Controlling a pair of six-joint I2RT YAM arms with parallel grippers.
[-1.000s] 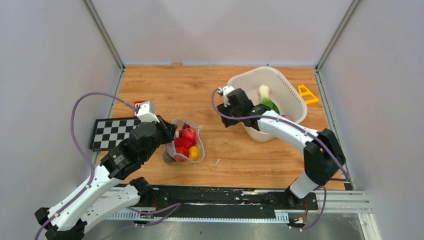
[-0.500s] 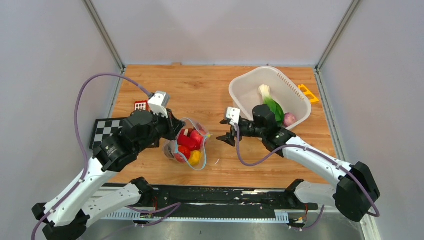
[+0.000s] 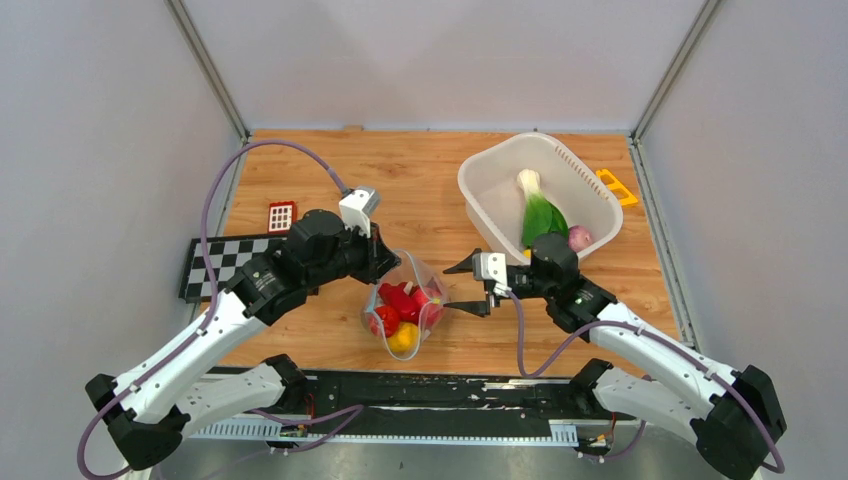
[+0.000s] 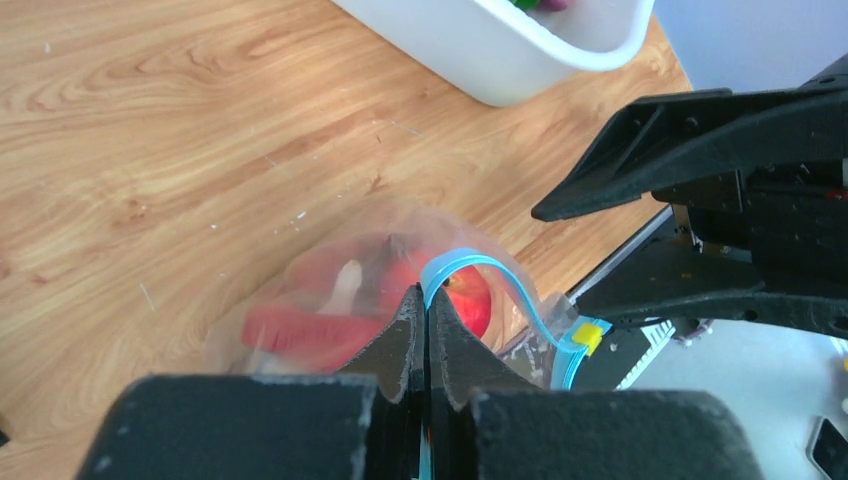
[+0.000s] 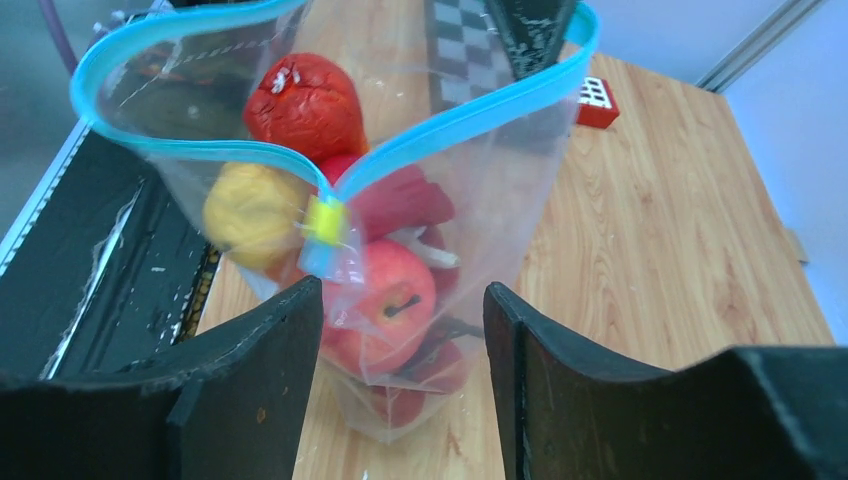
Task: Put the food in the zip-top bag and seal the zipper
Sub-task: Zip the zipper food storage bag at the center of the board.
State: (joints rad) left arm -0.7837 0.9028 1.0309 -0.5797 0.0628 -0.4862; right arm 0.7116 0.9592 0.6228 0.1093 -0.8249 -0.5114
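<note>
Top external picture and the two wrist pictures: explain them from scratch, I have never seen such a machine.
These are two white robot arms bolted at the near edge of a wooden table, each ending in a two-finger claw. The wide picture looks down from above and behind them; the other two come from cameras on the wrists, so each shows its own black fingers. The left claw is pinched shut on the rim of a clear crinkly plastic zip-top bag, whose teal zipper strip gapes open. Inside are toy fruits, including a red apple and a yellow lemon. The right claw is open, facing the bag. Also on the table: a white plastic basket holding a green-and-white toy vegetable, and a black-and-white checkered board.
</note>
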